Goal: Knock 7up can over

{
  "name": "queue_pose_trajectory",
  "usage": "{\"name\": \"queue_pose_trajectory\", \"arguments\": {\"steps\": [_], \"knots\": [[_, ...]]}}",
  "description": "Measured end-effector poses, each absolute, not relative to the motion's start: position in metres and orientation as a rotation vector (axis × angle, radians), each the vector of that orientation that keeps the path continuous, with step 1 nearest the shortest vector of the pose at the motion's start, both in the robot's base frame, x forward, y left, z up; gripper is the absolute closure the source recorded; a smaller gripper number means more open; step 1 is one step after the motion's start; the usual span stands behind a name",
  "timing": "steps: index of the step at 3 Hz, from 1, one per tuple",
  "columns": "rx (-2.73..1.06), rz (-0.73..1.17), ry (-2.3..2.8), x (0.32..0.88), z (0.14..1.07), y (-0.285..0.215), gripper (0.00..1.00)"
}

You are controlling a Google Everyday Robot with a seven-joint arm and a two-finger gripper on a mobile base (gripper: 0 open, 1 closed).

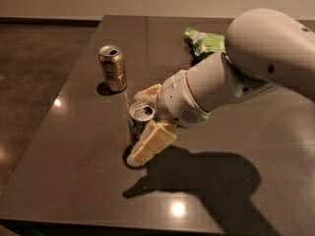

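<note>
I am driving a one-armed robot over a dark table (74,156). The gripper (139,128) reaches in from the right, low over the tabletop, with its two cream fingers spread apart. The 7up can (141,113) stands between those fingers. One finger (147,91) lies just beyond the can, and the other finger (151,140) crosses in front of its lower body. I cannot tell whether either finger is touching the can.

The can is upright, so its long axis is vertical and its silver top faces up. It sits in the gap ahead of the wrist rather than off to one side. I judge that closing the fingers would not knock it over, but a sideways sweep or a twist of the wrist would tip it across the table.

Beyond the far finger, well apart, a gold can (113,68) stands upright (not the one I want). A green bag (204,41) lies further back, behind the arm.
</note>
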State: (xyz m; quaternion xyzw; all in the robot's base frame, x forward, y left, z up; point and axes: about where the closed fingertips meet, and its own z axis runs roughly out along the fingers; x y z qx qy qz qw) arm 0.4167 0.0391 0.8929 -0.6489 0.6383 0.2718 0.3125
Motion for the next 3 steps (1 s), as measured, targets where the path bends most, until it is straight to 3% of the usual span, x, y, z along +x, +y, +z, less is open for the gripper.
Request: {"name": "queue_pose_trajectory", "arguments": {"steps": [1,2,3], "knots": [[-1.697,0.731,1.689,0.421,0.897,0.038,0.47],[-1.689,0.740,1.694,0.424,0.899,0.036,0.70],[-1.680,0.672,1.773,0.437,0.918,0.010,0.99]]}}
